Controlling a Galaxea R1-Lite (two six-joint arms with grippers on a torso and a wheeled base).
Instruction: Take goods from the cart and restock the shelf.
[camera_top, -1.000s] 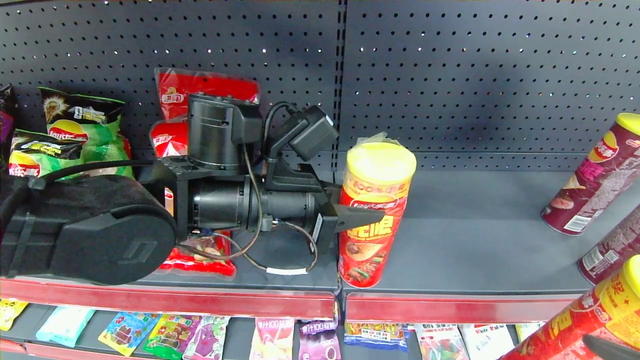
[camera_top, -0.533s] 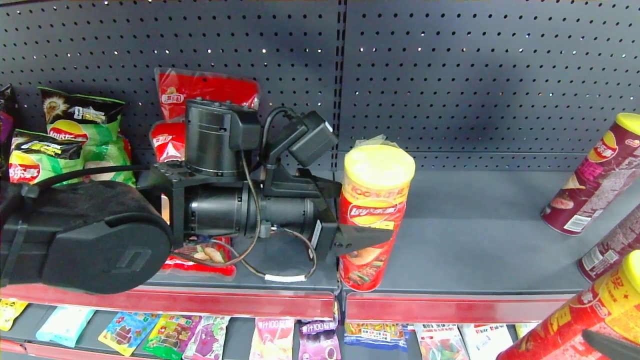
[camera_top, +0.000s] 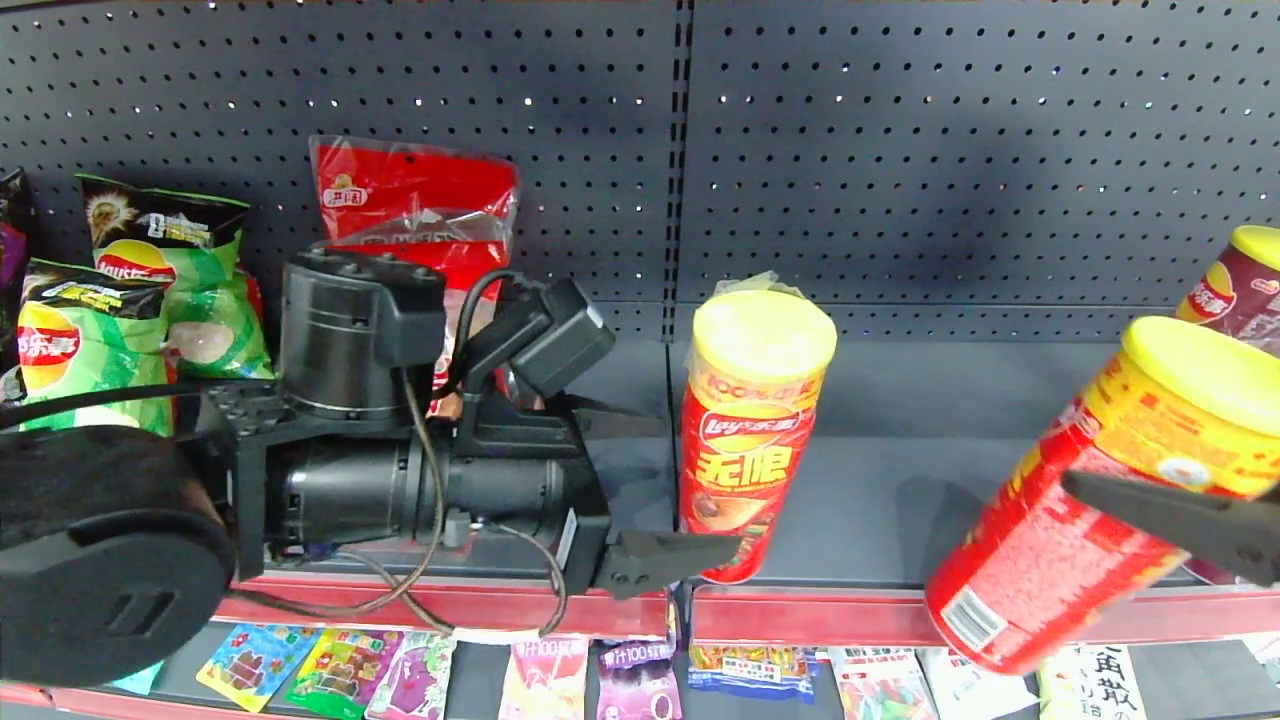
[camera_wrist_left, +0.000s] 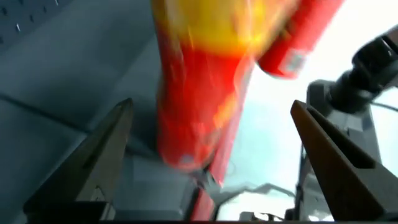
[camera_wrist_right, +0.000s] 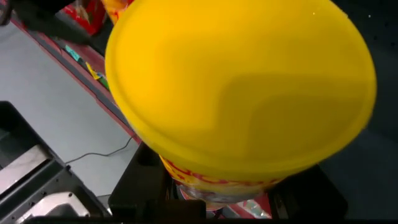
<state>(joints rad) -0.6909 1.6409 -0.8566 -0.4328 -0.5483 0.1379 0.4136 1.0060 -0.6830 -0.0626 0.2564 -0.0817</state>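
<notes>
Red can (camera_top: 750, 440) upright at shelf (camera_top: 900, 510) edge, second can (camera_top: 1040, 545) in right end effector (camera_top: 1110, 490)

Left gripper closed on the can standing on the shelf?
No. The left gripper is open, its fingers spread clear of the upright can, touching neither side.

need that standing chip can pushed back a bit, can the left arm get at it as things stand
Probably yes: the left gripper is open right beside the standing chip can at the front of the shelf, and nothing lies between them.
</notes>
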